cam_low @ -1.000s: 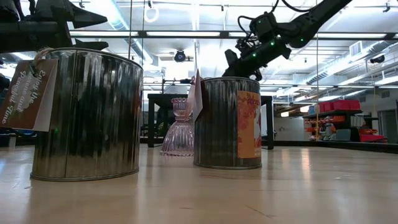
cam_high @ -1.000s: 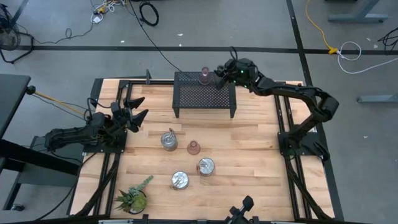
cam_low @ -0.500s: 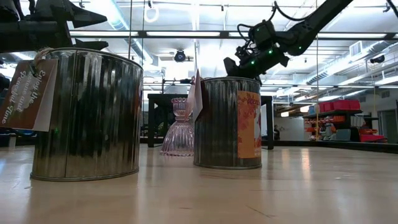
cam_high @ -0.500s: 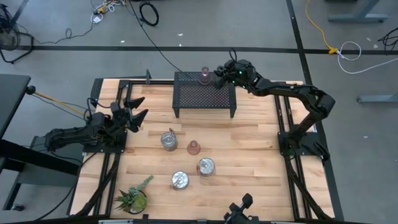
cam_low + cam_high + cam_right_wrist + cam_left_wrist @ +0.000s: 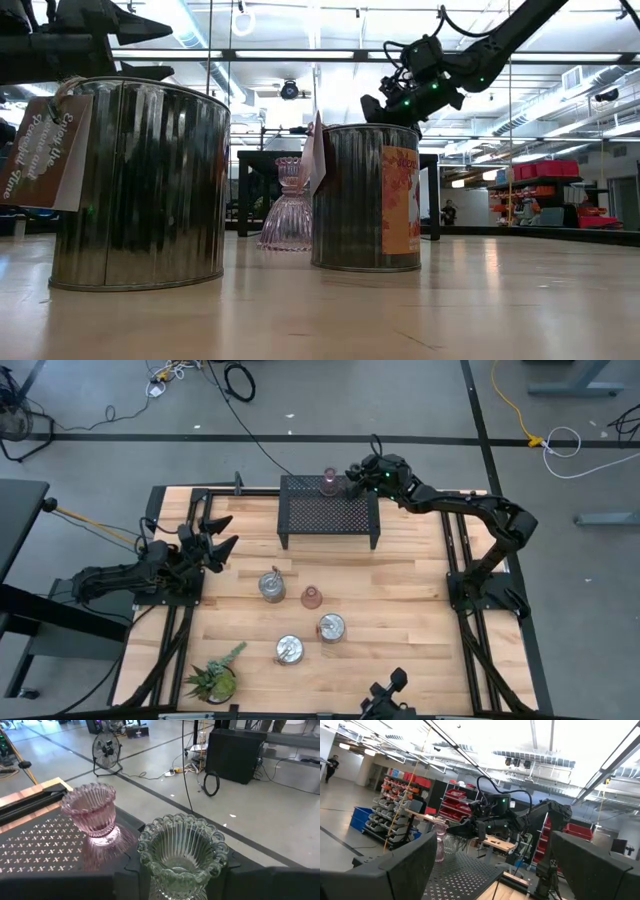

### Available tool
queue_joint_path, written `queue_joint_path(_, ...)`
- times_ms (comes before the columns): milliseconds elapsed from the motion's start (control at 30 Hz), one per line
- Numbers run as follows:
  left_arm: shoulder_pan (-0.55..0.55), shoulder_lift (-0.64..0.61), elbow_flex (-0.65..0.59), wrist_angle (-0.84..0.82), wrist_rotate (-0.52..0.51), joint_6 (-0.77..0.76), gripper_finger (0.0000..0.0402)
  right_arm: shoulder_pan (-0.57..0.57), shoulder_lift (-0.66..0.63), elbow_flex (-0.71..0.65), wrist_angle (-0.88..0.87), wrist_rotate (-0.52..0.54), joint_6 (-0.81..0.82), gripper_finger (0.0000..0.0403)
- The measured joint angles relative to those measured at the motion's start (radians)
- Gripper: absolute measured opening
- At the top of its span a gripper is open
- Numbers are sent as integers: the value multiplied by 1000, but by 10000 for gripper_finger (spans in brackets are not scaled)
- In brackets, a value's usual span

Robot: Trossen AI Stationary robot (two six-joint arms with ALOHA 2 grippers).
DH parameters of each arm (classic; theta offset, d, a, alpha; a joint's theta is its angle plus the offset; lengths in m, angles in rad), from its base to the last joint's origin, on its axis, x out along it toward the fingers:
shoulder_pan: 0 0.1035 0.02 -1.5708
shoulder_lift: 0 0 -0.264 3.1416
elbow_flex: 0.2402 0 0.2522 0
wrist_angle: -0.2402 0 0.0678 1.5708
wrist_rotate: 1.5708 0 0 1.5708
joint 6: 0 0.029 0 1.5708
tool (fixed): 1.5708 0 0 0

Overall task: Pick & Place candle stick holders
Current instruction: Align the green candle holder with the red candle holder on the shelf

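Right gripper (image 5: 349,476): we find it over the far right corner of the black mesh rack (image 5: 330,515), fingers clamped on a clear ribbed glass holder (image 5: 182,854); the holder stands upright between them, its beaded rim up.
Pink holder on rack (image 5: 90,811): we see it just beside the clear one, upright on the mesh, apart from the fingers.
Left gripper (image 5: 221,536): waiting at the table's left edge, fingers spread wide, holding nothing.
Remaining holders: we count three silvery tins, (image 5: 271,585), (image 5: 331,627) and (image 5: 290,650), and one small pink holder (image 5: 311,597) mid-table, well apart from both grippers.
Writing: a tag (image 5: 45,150) on the near tin carries script we cannot read with confidence; the other tin's label (image 5: 400,200) is illegible.
Change: against the earlier frames, we note the right gripper has shifted only slightly; nothing on the table has moved.
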Motion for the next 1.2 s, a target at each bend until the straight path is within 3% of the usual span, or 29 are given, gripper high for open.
queue_joint_path(367, 0, 0, 0, 0, 0, -2, 390, 0, 0, 0, -25, -4, 10, 122)
queue_joint_path(600, 0, 0, 0, 0, 0, -2, 390, 0, 0, 0, -28, -3, 12, 178)
queue_joint_path(1000, 0, 0, 0, 0, 0, -2, 390, 4, -1, 0, 10, -3, -4, 166)
queue_joint_path(1200, 0, 0, 0, 0, 0, -2, 390, 7, -1, 0, 6, -38, -9, 181)
